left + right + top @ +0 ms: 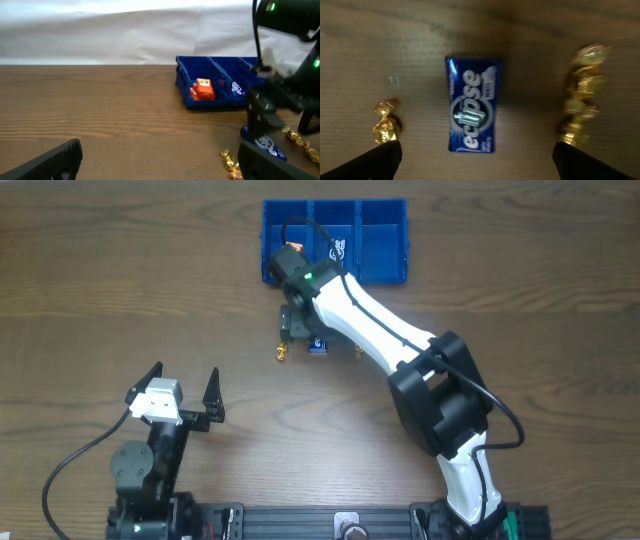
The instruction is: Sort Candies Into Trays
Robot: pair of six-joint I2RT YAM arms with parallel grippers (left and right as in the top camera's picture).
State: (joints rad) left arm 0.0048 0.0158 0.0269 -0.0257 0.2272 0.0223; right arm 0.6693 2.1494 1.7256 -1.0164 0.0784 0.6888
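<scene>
From above, the right claw hangs over the blue pack, just in front of the blue tray, which stands toward the far edge of the bench. Gold candies lie beside the pack. The left claw rests near the front edge, its fingers spread wide and holding nothing.

From the left wrist, an orange candy lies in the end compartment of the tray, and a blue-white piece lies in the middle one. The bench is brown wood with a fine grain, and behind its far edge there is only a plain white backdrop.

From the right wrist, the right claw is wide open and empty, with the pack centred between its fingers. A gold pair lies on one side and the single gold candy on the other. The descent should probably be straight, with the fingers closing across the narrow sides of the pack. The gold candies lie near the closing path, so a slightly smaller opening may avoid catching them.
</scene>
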